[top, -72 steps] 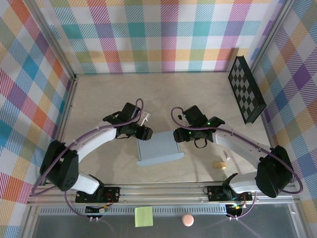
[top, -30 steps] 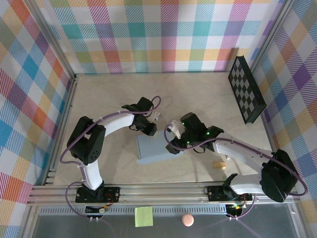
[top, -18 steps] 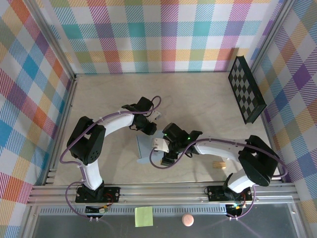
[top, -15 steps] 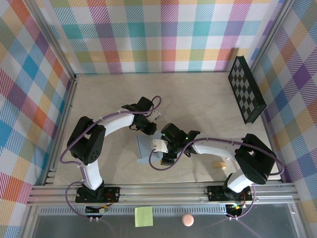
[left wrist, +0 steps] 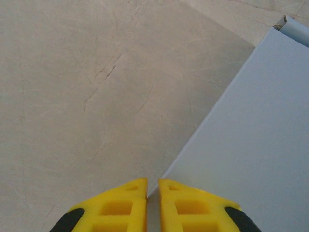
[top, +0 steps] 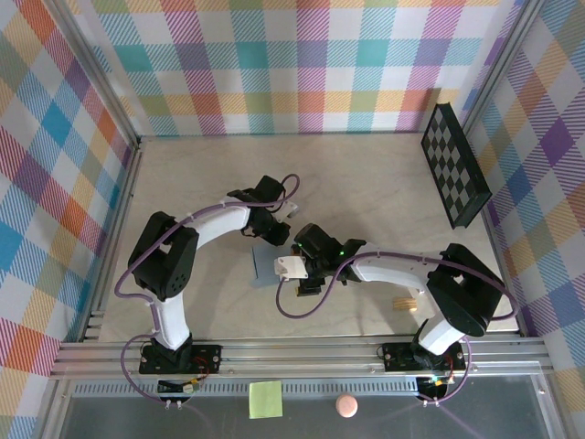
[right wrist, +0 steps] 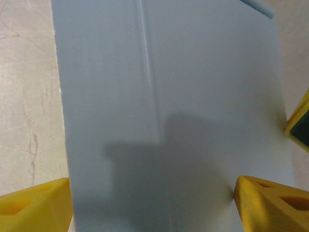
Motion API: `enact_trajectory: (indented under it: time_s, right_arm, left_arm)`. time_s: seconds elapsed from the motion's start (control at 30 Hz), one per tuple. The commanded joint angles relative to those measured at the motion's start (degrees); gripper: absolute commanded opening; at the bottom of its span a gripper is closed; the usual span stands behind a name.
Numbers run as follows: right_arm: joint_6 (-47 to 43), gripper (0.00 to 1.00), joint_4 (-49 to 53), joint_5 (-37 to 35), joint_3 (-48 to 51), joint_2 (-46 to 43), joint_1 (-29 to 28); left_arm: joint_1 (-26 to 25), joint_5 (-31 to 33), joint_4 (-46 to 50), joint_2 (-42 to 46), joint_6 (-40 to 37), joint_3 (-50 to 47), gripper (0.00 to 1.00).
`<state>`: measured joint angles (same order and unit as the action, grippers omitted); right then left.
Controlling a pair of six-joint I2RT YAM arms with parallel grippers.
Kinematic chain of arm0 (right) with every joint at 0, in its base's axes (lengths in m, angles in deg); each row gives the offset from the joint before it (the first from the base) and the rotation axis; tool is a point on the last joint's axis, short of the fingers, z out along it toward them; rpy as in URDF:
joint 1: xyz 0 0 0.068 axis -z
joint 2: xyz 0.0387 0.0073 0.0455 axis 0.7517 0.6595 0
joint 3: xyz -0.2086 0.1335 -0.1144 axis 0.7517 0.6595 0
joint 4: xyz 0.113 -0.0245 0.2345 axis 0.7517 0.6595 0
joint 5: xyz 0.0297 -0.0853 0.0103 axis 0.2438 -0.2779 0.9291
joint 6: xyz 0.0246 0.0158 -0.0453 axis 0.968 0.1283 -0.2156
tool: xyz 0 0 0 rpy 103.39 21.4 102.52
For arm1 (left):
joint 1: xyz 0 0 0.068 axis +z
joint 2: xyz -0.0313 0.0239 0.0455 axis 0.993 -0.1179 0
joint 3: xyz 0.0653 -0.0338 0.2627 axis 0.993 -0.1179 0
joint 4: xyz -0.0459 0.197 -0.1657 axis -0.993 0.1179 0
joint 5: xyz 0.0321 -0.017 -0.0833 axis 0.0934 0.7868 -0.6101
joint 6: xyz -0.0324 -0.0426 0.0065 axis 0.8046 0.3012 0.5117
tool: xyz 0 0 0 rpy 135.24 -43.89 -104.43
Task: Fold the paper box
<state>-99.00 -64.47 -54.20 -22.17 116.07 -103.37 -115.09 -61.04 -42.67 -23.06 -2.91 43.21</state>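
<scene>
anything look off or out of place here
Nothing spilled or torn: the paper box looks smooth and uncrumpled. The one stray is a small tan piece loose on the table, apart from the box. A pink ball and sticky note sit below the front rail.

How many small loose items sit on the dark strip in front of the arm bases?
2: a yellow-green sticky note left of centre and a pink ball to its right. The strip lies in plain sight, so none seems hidden.
</scene>
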Motion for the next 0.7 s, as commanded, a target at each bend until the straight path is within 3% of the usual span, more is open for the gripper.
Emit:
enact_trajectory:
  time_s: [0.0, 0.27, 0.67]
  right_arm:
    - [-3.8, 0.84, -2.2, -0.4, -1.5, -0.8, -0.5]
    - [-8.7, 0.77, -2.1, -2.5, -4.2, -1.2, 0.0]
    - [-10.8, 0.48, 2.8, 0.8, -10.2, 0.6, 2.7]
  left_arm:
    - [-0.3, 2.5, 3.4, -3.8, -0.9, -0.5, 0.13]
    - [-0.3, 2.1, 3.6, -4.1, -1.0, 0.1, 0.13]
    - [-0.3, 1.8, 3.1, -4.8, -1.1, 1.2, 0.13]
